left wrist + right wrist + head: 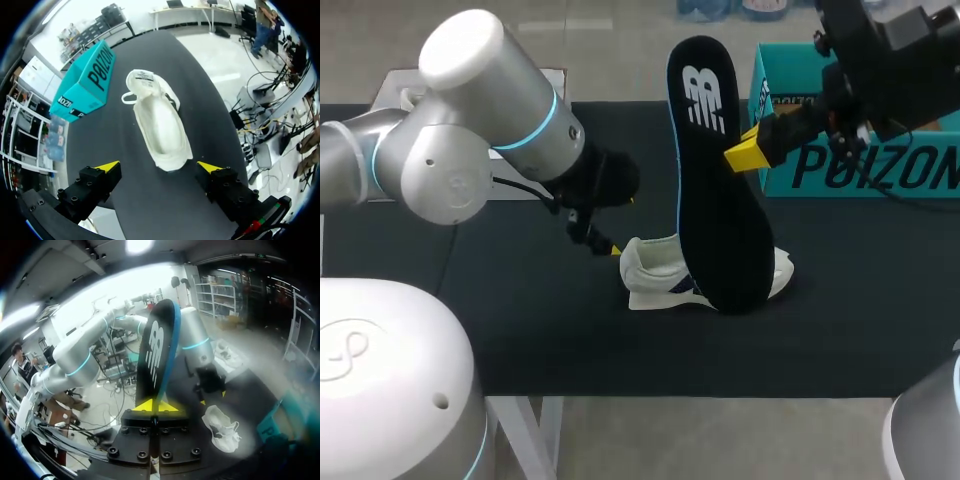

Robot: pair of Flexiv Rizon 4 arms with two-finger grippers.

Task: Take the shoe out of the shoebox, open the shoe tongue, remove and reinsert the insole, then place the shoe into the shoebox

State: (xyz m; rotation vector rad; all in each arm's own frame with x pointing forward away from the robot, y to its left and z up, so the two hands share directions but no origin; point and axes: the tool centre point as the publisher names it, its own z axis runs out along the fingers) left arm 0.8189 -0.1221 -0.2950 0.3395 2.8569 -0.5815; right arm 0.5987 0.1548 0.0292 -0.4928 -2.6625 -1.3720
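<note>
Showing the black table running across the full width of the head view. Showing the left arm coming in from the upper left of the frame and the right arm coming in from the upper right corner.

Showing the teal shoebox sitting on the table at the upper right, one side wall facing the camera, partly covered by the right arm. Hiding its inside in every view, so not telling what it is holding. In the left wrist view, placing the shoebox well ahead of the gripper, beside the shoe's far end and apart from it.

Showing the black, blue-edged insole standing nearly upright at the centre of the frame, logo end up, its lower end overlapping the right half of the shoe. Not showing whether the two are touching.

Showing the white shoe lying on the table just below the centre. In the left wrist view, exposing the shoe from above, mouth gaping, only a pale inner bed showing inside.

Clamping the right gripper on the insole's right edge. In the right wrist view, pressing both yellow tips of the right gripper against the insole from two sides.

Spreading the left gripper wide, one finger at each side of the shoe's near end, neither touching it.
</note>
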